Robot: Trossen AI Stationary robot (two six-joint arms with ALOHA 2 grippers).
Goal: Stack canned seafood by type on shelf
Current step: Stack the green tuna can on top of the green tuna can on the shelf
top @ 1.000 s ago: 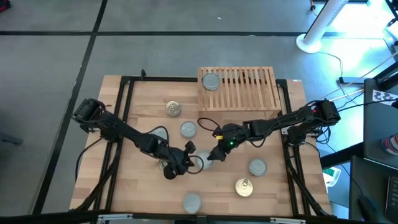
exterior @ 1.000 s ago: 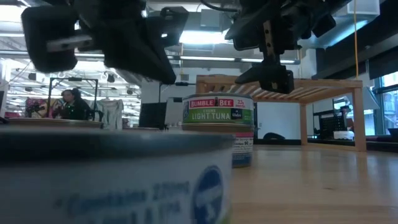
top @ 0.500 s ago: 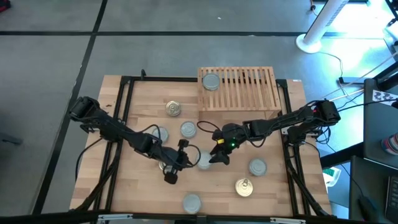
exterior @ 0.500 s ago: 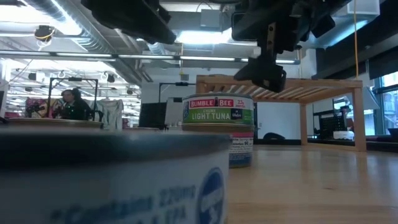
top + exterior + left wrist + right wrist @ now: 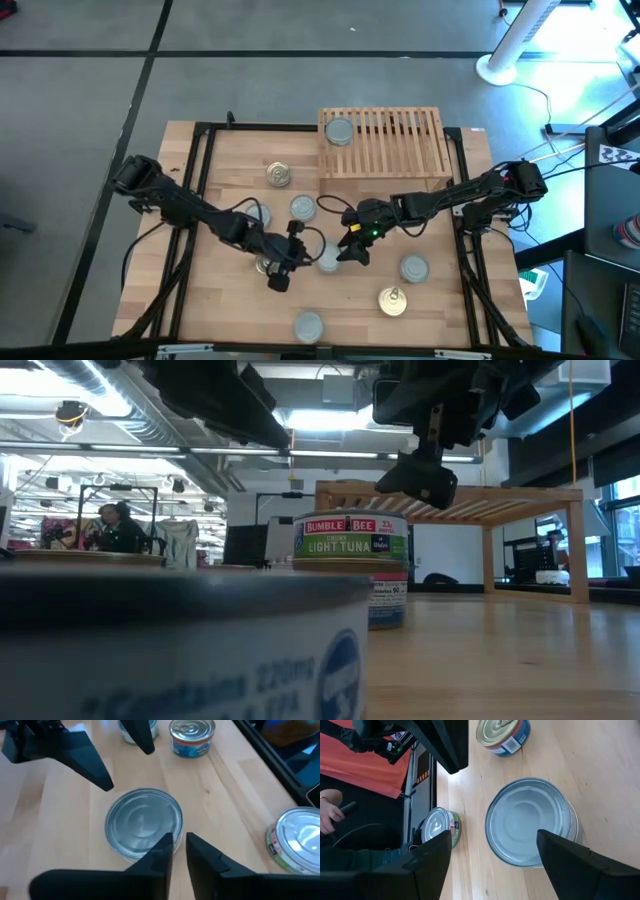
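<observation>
A silver-topped tin (image 5: 327, 258) of the canned seafood stands mid-table between my two grippers. My left gripper (image 5: 179, 842) hovers at its left side, fingers a narrow gap apart, one tip over the tin's rim (image 5: 145, 822). My right gripper (image 5: 495, 836) hangs wide open above the tin (image 5: 530, 822), one finger to each side, clear of it. The shelf (image 5: 385, 142), a slatted light-wood rack, stands at the far edge with one silver tin (image 5: 339, 131) on its left end.
Loose tins stand about the table: gold tops (image 5: 279, 175) (image 5: 392, 300), silver tops (image 5: 302, 208) (image 5: 413, 268) (image 5: 308, 323). A gold one (image 5: 264, 265) sits under my left arm. A person's hand (image 5: 330, 812) shows beyond the table's near edge.
My left gripper has rolled about its own pointing line and risen a little above the tins. My right gripper has rolled slightly in place, still wide open over the middle tin. No tin has moved.
</observation>
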